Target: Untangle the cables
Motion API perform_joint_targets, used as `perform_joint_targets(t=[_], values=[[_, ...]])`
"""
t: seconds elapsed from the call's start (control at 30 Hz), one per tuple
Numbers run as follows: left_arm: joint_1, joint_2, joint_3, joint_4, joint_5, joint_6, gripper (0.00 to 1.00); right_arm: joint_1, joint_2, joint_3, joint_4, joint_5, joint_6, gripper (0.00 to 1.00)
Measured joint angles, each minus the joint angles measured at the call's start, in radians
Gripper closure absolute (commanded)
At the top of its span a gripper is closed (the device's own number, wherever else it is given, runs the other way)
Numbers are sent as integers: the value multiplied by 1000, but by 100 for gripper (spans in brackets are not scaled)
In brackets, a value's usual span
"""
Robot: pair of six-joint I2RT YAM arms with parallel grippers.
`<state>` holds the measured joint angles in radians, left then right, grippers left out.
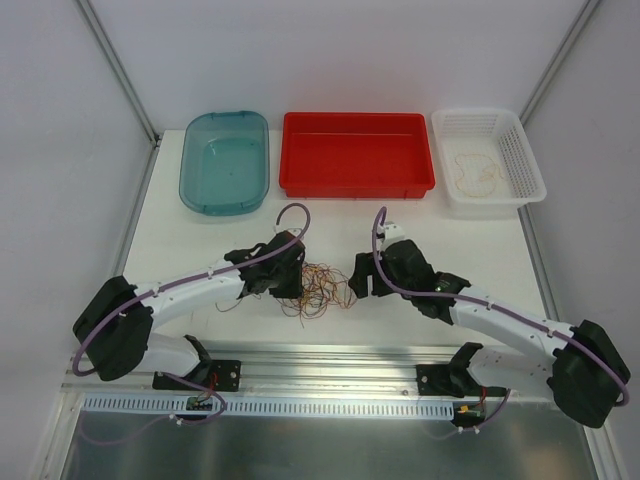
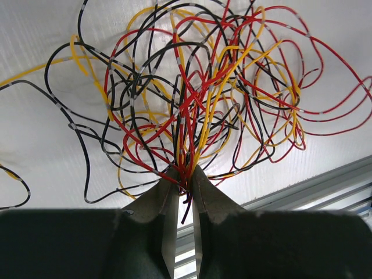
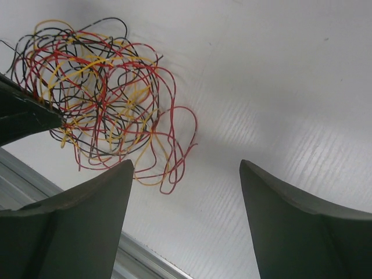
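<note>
**wire_noob:** Where are the cables found here, and what's being done by the pincers?

**yam_fan:** The whole yellow, red and black mess is piled on the white table, near its front edge, right between the two arms. The left gripper is clamped down on a bunch of strands at the tangle's edge. They're seen pinched between its tips in the left wrist view, with the rest fanned out in loops beyond.

**wire_noob:** And the other one?

**yam_fan:** The right gripper is spread wide with nothing held. It's moving just beside the tangle on the opposite side, and no contact with any strand can be made out. At the back, a teal tub, a red tray and a white basket are lined up left to right, well apart from the pile. A pale curled strand is seen lying in the basket.
</note>
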<state>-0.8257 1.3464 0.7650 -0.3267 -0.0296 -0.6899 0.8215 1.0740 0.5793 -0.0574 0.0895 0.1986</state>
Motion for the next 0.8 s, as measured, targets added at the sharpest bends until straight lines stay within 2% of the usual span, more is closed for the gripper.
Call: perform_joint_targets(t=[0.1, 0.2, 0.33, 0.53, 0.8], values=[[0, -16, -1, 1, -5, -6, 89, 0, 31, -16, 20, -26, -2, 26], [0, -19, -2, 1, -5, -7, 89, 0, 60, -19, 40, -68, -11, 33], [-2, -19, -4, 1, -6, -6, 89, 0, 101, -19, 70, -97, -27, 36], [-6, -19, -6, 0, -5, -4, 89, 0, 172, 2, 79, -146, -106, 33], [-7, -21, -6, 0, 2, 5, 89, 0, 261, 169, 25, -200, -311, 30]])
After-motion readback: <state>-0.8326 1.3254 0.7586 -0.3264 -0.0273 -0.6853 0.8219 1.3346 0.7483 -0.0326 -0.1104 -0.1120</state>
